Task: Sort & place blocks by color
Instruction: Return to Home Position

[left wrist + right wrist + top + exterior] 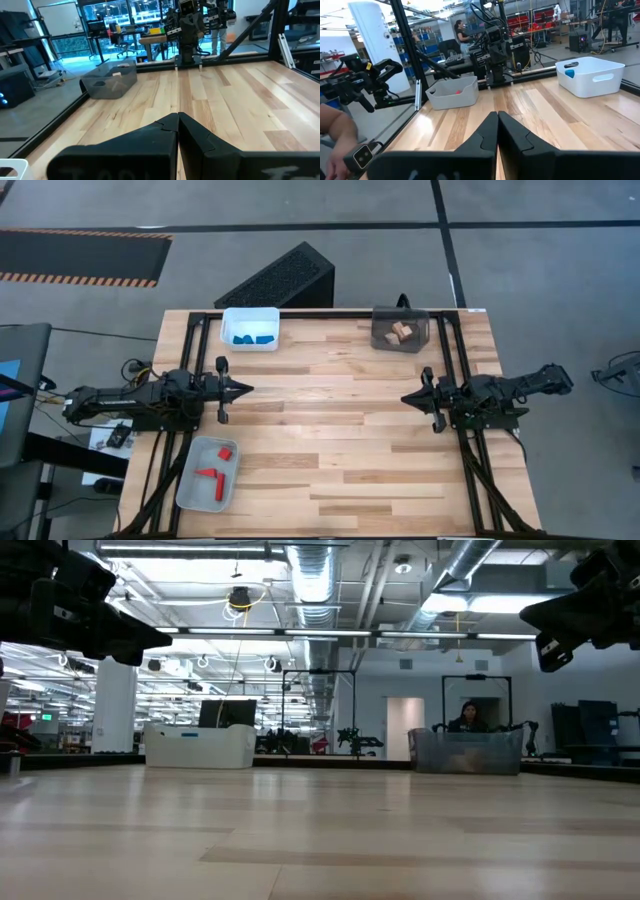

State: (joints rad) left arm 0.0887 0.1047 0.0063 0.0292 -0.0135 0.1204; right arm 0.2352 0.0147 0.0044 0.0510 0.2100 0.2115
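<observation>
All blocks lie in bins. Blue blocks [251, 338] lie in the white bin [251, 315] at the far edge. Plain wooden blocks [400, 332] lie in the dark tinted bin [401, 312], also at the far edge. Red blocks [215, 472] lie in the grey bin [195, 483] near the table's near left corner. My left gripper [250, 389] hovers shut over the left side of the table. My right gripper [404, 398] hovers shut over the right side. Both point toward the table's middle and hold nothing.
A black frame [200, 330] runs along the table's edges. A black slanted box [280, 278] stands on the floor beyond the far edge. The wooden tabletop [330, 430] between the grippers is bare. A person's hand [332, 130] shows beside the table in the right wrist view.
</observation>
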